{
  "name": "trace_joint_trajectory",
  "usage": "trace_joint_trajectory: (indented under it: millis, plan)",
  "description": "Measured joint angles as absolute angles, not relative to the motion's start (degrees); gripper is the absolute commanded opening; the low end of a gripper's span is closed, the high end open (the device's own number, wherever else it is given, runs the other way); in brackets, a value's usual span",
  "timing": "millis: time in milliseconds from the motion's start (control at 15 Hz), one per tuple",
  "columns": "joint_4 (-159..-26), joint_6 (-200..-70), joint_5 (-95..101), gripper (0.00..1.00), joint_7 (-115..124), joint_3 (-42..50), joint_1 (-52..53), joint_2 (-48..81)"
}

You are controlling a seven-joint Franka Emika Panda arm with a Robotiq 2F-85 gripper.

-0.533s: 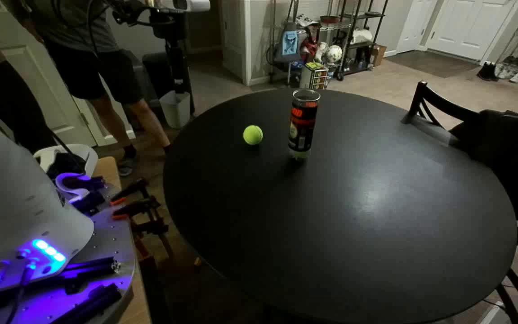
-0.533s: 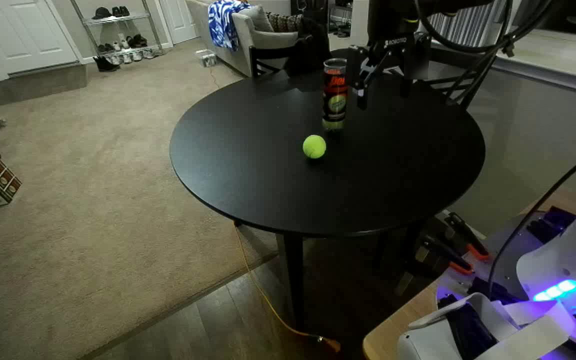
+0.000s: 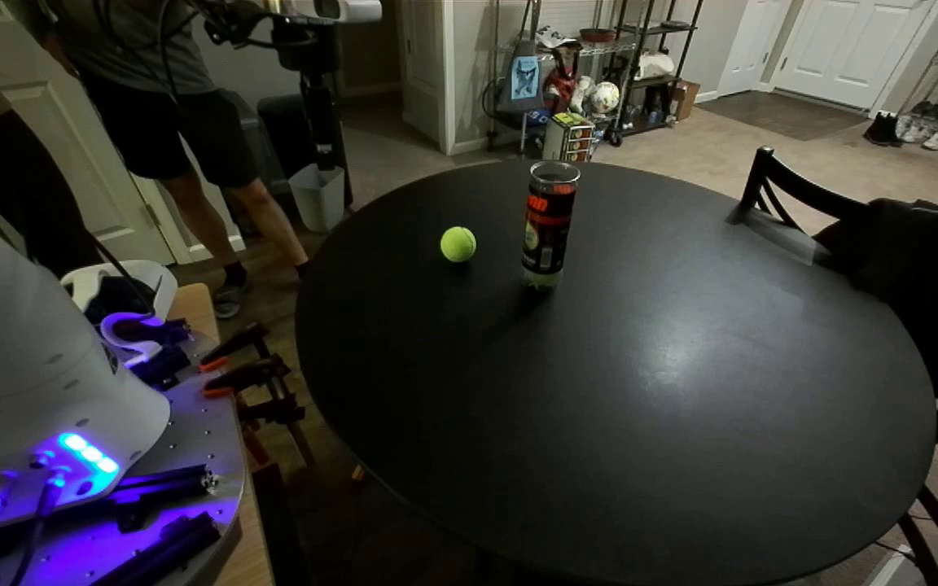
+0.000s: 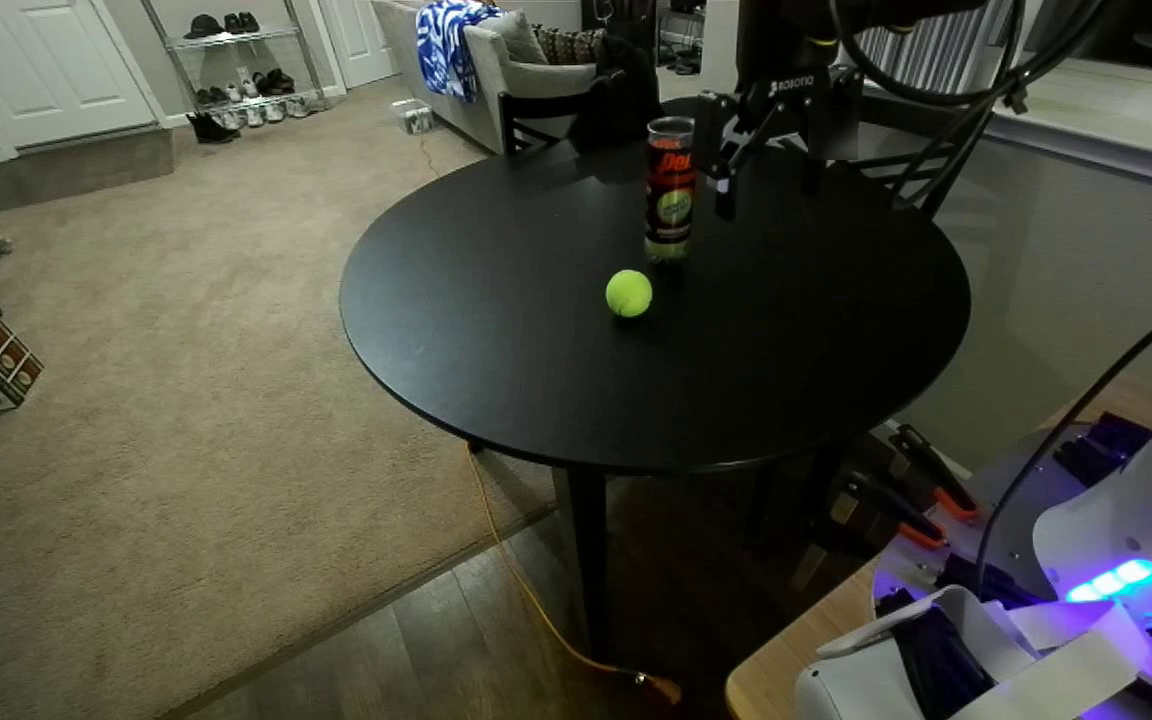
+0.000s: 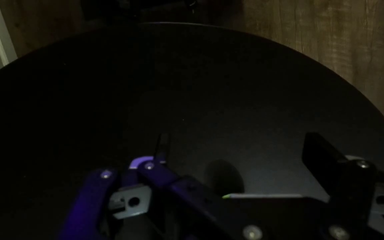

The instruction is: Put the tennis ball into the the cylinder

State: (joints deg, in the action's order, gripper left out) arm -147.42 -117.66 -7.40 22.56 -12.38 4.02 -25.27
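Wrist view: Robotiq gripper [image 5: 237,143] spread wide above the round black table [image 5: 192,66]. In an exterior view: tennis ball [image 3: 458,244] on the table, near the upright tennis-ball can [image 3: 549,232]. In an exterior view: ball [image 4: 629,293] apart from can and gripper.

Room lies open above the tennis ball [image 3: 458,244], with the upright cylinder [image 3: 550,225] obstructing one side nearby.

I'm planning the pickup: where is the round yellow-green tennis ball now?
In both exterior views, the tennis ball rests on the round black table, left of the upright clear-topped black-and-red cylinder.
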Motion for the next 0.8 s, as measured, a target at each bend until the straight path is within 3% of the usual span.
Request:
trace_joint_trajectory:
  millis: [800]
  plan:
    - [-147.19,-117.57,-6.29,1.0,22.56,-12.58,4.02,-25.01]
